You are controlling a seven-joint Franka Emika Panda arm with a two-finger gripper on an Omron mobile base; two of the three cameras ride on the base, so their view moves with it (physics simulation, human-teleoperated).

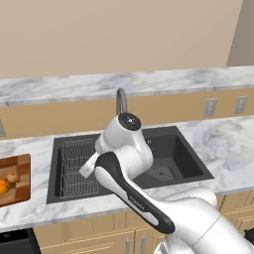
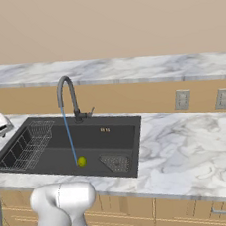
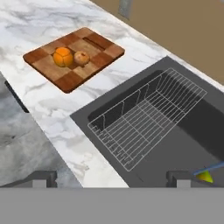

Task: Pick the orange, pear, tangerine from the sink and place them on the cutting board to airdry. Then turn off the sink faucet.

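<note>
The yellow-green pear point(image 2: 82, 161) lies on the floor of the dark sink point(image 2: 118, 134), right under the blue water stream from the gooseneck faucet point(image 2: 65, 90). In the hand view the pear point(image 3: 204, 176) peeks out beside my right fingertip. The wooden cutting board point(image 3: 100, 41) on the counter left of the sink carries a bright orange point(image 3: 63, 57) and a smaller, duller tangerine point(image 3: 82, 57), side by side. My gripper point(image 3: 109, 179) is open and holds nothing. It hovers over the counter edge by the sink's wire rack point(image 3: 148, 116).
A square drain grate point(image 2: 115, 162) sits on the sink floor right of the pear. The marble counter point(image 2: 187, 136) stretches to the right, with wall outlets point(image 2: 182, 98) behind it. A black appliance sits under the counter's front edge near the board.
</note>
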